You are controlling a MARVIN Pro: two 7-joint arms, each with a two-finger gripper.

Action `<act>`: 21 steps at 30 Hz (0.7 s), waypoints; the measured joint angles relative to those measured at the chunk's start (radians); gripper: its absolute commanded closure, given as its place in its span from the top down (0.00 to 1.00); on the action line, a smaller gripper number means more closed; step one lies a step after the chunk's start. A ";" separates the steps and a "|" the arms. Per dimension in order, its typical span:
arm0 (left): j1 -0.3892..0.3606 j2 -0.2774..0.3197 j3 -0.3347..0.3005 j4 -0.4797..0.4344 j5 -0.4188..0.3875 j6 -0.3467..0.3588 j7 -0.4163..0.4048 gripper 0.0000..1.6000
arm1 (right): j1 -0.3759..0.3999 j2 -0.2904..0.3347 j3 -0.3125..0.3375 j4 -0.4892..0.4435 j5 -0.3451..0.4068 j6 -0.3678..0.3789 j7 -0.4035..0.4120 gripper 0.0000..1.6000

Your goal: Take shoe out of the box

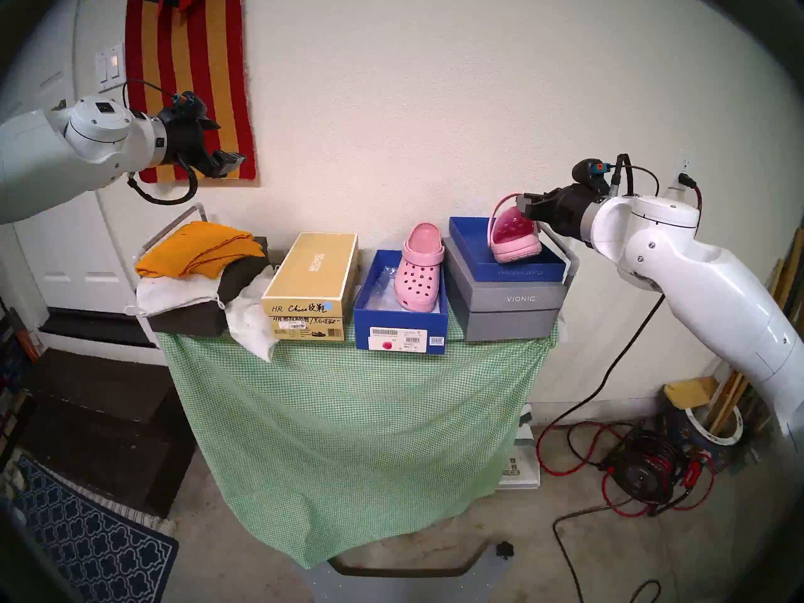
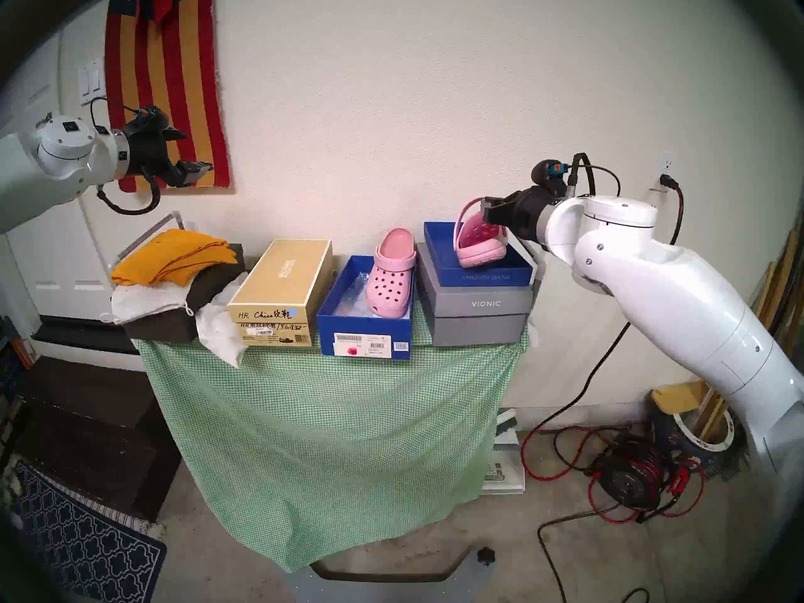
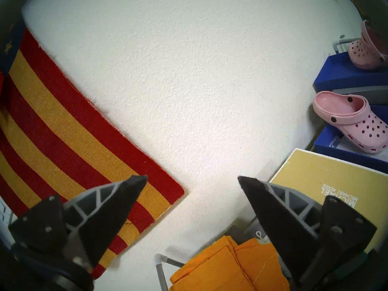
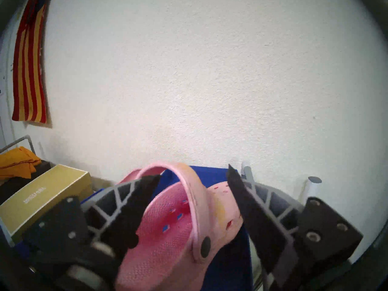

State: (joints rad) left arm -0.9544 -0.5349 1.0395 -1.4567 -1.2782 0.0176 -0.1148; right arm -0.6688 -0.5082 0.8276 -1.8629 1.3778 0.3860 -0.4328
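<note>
The deep blue box (image 1: pixel 400 328) with a white barcode label stands open at the table's middle. A pink clog shoe (image 1: pixel 418 271) lies in it, heel raised on the far rim, also seen in the left wrist view (image 3: pixel 352 124). A second pink shoe (image 1: pixel 513 236) stands toe-down and tilted in the shallow blue lid tray (image 1: pixel 517 271). My right gripper (image 1: pixel 524 206) is at this shoe's heel. In the right wrist view its fingers (image 4: pixel 130 210) are spread on either side of the shoe (image 4: pixel 168 231). My left gripper (image 1: pixel 230 162) hangs open and empty high at the left by the wall.
A gold Michael Kors box (image 1: pixel 313 280) stands left of the blue box. Stacked grey Vionic boxes (image 1: pixel 509 310) carry the lid tray. Orange, white and dark cloths (image 1: pixel 200 249) are piled at the left end. A green checked cloth (image 1: pixel 348 393) covers the table, with the wall close behind.
</note>
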 measured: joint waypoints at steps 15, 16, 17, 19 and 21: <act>0.000 0.000 0.000 0.000 0.000 0.000 0.000 1.00 | 0.004 -0.010 -0.017 -0.049 -0.126 -0.086 0.030 1.00; 0.000 0.000 0.000 0.000 0.000 0.000 0.000 1.00 | 0.012 -0.032 -0.034 -0.048 -0.148 -0.086 0.046 1.00; 0.000 0.000 0.000 0.000 0.000 0.000 0.000 1.00 | 0.016 -0.040 -0.040 -0.047 -0.153 -0.084 0.053 1.00; 0.000 0.000 0.000 0.000 0.000 0.000 0.000 1.00 | 0.023 -0.055 -0.051 -0.043 -0.162 -0.078 0.067 1.00; 0.000 0.000 0.000 0.000 0.000 0.000 0.000 1.00 | 0.039 -0.080 -0.071 -0.030 -0.173 -0.050 0.095 1.00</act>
State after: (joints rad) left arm -0.9544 -0.5351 1.0398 -1.4567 -1.2785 0.0173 -0.1148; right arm -0.6295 -0.5880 0.7571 -1.8927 1.2048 0.3356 -0.3379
